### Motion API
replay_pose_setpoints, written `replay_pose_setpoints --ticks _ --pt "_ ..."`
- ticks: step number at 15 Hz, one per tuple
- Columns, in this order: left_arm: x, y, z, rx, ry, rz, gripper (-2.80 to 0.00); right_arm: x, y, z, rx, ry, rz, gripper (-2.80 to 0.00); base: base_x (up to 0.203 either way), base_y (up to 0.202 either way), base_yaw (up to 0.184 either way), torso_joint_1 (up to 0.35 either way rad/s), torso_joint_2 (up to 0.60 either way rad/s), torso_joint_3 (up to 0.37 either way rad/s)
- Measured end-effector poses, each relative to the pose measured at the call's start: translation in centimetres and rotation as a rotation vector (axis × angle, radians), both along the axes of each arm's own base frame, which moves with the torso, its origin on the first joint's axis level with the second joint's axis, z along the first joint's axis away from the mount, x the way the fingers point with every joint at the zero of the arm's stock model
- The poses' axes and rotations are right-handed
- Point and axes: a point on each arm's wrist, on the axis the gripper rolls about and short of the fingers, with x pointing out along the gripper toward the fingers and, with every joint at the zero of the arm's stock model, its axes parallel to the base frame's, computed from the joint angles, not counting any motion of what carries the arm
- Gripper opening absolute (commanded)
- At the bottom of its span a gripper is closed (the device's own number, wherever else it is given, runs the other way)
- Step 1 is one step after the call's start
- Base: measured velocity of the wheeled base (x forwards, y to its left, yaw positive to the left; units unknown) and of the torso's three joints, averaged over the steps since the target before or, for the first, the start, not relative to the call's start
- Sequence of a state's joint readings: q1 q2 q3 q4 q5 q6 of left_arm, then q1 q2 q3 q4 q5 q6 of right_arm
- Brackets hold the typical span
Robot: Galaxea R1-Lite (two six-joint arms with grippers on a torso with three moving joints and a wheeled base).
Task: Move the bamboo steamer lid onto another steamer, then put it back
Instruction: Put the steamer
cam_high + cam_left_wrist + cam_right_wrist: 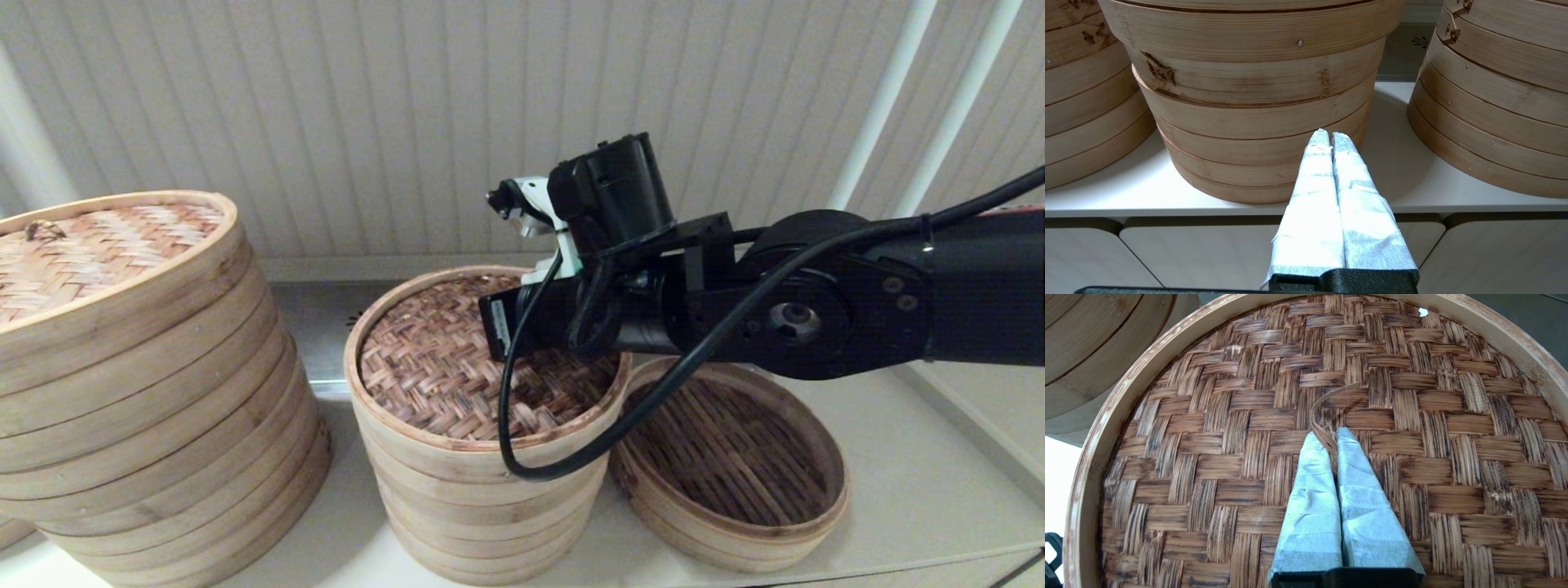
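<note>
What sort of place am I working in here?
Likely a kitchen or dim sum prep counter: stacked bamboo steamers stand on a pale countertop with cabinet fronts below, against a ribbed wall.

Dark brown herringbone weave on the steamer lid (457,367), pale rim; the low steamer (731,465) looks dark-slatted inside.

Low steamer (727,474) sits open-topped, touching the lidded middle stack (482,490). Right arm (816,318) crosses above its far rim. Wide stack (147,392) walls the left, narrow gap between.
</note>
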State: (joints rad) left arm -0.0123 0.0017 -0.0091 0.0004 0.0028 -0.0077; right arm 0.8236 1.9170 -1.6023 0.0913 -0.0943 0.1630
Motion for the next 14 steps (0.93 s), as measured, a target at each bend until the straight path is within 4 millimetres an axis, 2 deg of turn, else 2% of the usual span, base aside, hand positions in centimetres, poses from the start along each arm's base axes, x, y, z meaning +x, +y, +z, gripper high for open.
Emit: replay_pose_setpoints --ticks 4,5,10,14 --pt "0.0 0.0 0.0 0.0 0.0 0.0 -2.8 0.0 0.0 -0.1 -0.002 0.0 0.001 -2.8 0.0 0.0 0.0 0.0 0.0 0.0" --pt "0.0 0.0 0.0 0.0 0.0 0.0 -2.8 0.0 0.1 -0.1 -0.002 -0.001 -0.001 0.0 0.0 0.0 0.0 0.0 0.0 0.0" --pt "0.0 0.0 0.0 0.0 0.0 0.0 -2.8 -0.2 -0.1 0.5 0.001 -0.025 -0.03 0.0 0.0 0.0 0.0 0.0 0.0 0.0" --pt "0.0 0.0 0.0 0.0 0.0 0.0 -2.8 -1.2 -2.8 3.4 0.042 -0.077 -0.061 0.0 0.0 0.0 0.0 0.0 0.0 0.0"
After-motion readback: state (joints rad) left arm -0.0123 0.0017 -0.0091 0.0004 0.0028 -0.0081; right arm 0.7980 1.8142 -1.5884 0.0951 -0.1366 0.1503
